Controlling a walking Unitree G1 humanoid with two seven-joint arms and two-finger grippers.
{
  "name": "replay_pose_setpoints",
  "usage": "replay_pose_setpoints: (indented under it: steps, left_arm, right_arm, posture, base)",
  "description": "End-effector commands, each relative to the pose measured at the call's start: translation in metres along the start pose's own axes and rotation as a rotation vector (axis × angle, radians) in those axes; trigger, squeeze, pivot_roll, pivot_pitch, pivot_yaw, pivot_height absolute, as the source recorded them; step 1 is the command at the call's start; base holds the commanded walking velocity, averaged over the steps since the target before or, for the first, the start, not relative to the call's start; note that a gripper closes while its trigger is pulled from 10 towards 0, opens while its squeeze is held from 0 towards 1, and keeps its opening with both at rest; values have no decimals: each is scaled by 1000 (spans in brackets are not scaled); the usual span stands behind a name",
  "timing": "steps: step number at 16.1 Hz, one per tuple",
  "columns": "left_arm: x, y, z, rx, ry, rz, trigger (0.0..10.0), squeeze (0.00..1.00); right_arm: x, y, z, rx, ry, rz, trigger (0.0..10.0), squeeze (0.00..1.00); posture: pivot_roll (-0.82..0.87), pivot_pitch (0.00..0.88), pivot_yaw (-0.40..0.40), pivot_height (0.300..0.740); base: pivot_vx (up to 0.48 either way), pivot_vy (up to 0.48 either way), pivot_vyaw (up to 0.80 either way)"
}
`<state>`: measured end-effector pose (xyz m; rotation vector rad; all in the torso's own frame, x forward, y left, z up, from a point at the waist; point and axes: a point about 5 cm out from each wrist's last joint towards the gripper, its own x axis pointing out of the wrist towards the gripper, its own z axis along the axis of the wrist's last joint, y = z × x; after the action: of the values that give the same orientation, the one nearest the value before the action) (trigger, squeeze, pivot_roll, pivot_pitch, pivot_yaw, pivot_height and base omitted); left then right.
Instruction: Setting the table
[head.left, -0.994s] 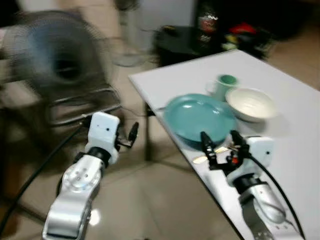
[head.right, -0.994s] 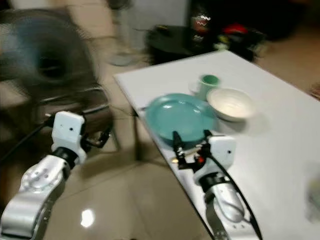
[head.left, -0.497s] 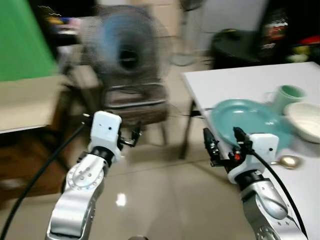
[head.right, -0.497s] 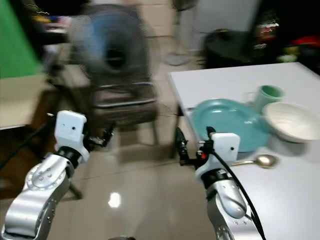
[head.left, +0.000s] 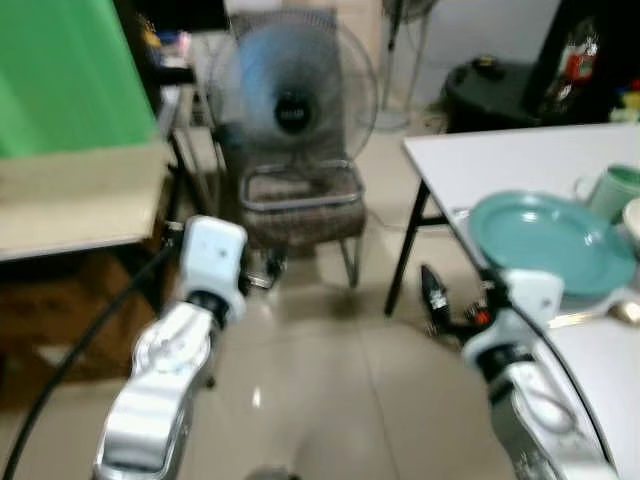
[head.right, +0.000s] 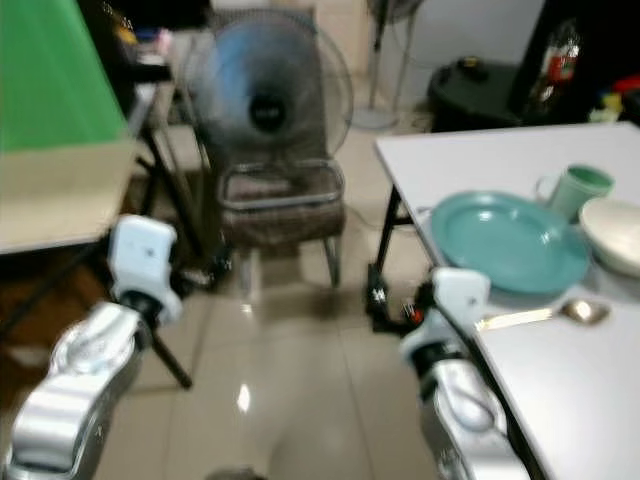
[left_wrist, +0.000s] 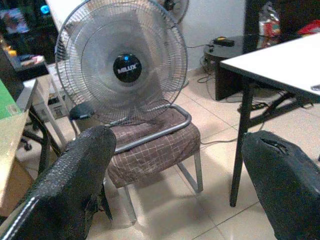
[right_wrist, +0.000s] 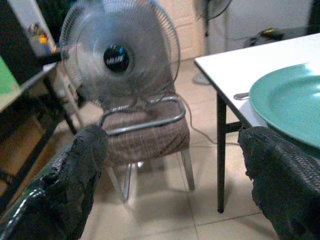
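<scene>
- A tiled floor (head.right: 290, 400) with a white table (head.right: 560, 380) on the right.
- On the table: 1 teal plate (head.right: 510, 240), spoon (head.right: 545, 315), green cup (head.right: 578, 188), white bowl (head.right: 615, 232).
- Right tool (right_wrist: 172, 175) and left tool (left_wrist: 175, 175) are spread wide, empty, above the floor.
- A fan (head.right: 265, 95) sits on a chair (head.right: 285, 205).

**Counter to my right, fan and chair ahead**

I have the counter (head.right: 520, 150) on my right. On it the plate (head.right: 510, 240) lies nearest its left edge, the mug (head.right: 578, 188) behind the plate to the right, the bowl (head.right: 615, 232) right of the plate, and the spoon (head.right: 545, 315) in front of the plate. Ahead of me a fan (head.right: 265, 100) stands on a chair (head.right: 283, 205), left of the counter. My left claw (left_wrist: 170, 195) and right claw (right_wrist: 170, 190) both hang over the floor (head.right: 290, 390), facing the chair; the right one sits just beside the counter's near-left edge
</scene>
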<state>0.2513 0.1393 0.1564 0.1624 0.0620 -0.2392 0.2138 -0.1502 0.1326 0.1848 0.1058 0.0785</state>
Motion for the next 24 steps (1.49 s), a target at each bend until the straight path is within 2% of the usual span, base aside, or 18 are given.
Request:
replay_pose_setpoints:
  steps: [1, 24]
  left_arm:
    - [1, 6, 2, 16, -3, 15, 10000, 0]
    - [-2, 6, 0, 24, 6, 2, 10000, 0]
  right_arm:
    - [1, 6, 0, 29, 3, 26, 10000, 0]
    - [2, 11, -2, 47, 24, 67, 10000, 0]
  posture:
    - [50, 0, 21, 740]
    - [62, 0, 7, 740]
  base:
    - [0, 360, 0]
    - [0, 360, 0]
